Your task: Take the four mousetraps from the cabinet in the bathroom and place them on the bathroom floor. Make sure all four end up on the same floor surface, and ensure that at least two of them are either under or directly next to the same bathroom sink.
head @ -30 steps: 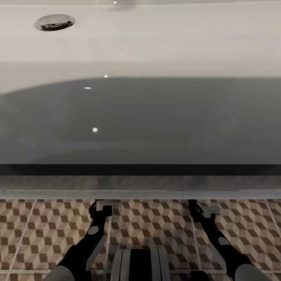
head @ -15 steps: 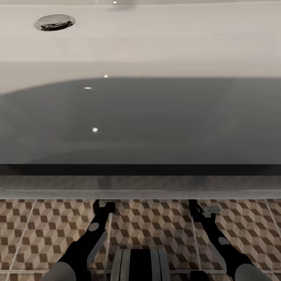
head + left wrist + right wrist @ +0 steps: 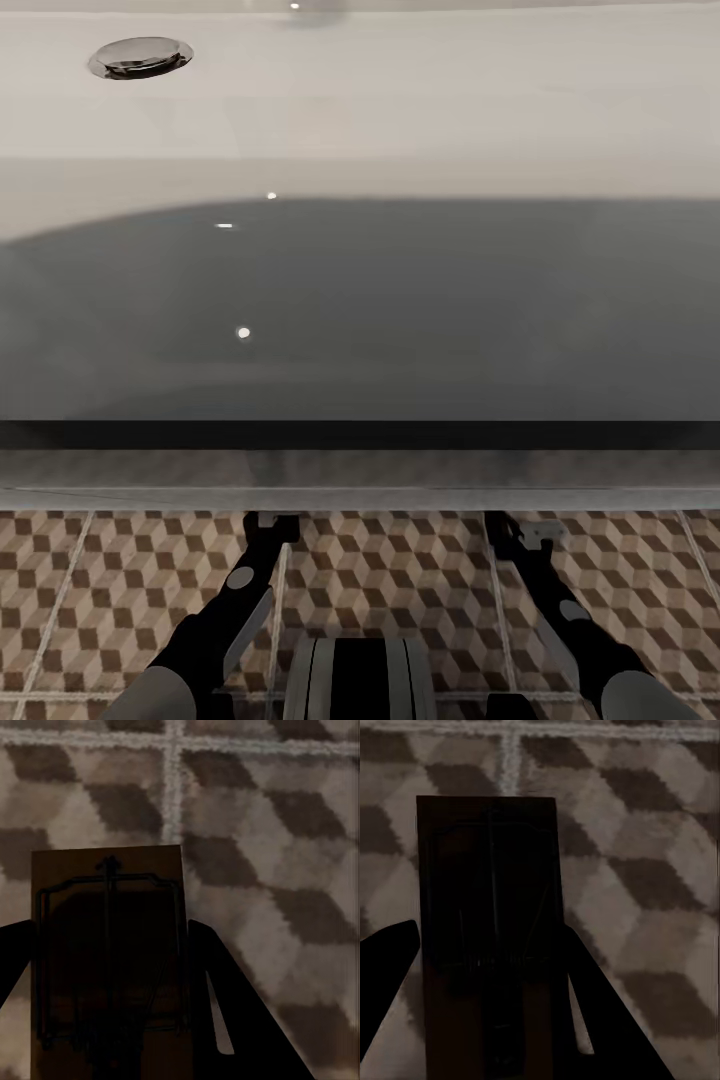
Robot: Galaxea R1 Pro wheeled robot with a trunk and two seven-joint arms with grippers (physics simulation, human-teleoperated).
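Observation:
I hold one mousetrap in each hand, low over the cube-patterned bathroom floor (image 3: 110,590). In the left wrist view a brown wooden mousetrap (image 3: 109,967) with a dark wire bar sits between the dark fingers (image 3: 217,975) of my left gripper (image 3: 109,941). A second, darker mousetrap (image 3: 487,945) is clamped in my right gripper (image 3: 487,937). From the head view both grippers, left (image 3: 270,522) and right (image 3: 515,527), reach down just in front of the white bathroom sink (image 3: 360,120), close to its lower front edge. The cabinet is out of view.
The sink's wide basin has a chrome drain (image 3: 140,56) at the far left and a large grey shadow across it. A dark band and a grey strip (image 3: 360,468) run along its front. My base (image 3: 360,680) stands on the tiles between the arms.
My left gripper has shifted slightly right and towards the sink's front edge. The right gripper has barely moved. Both keep hold of their mousetraps.

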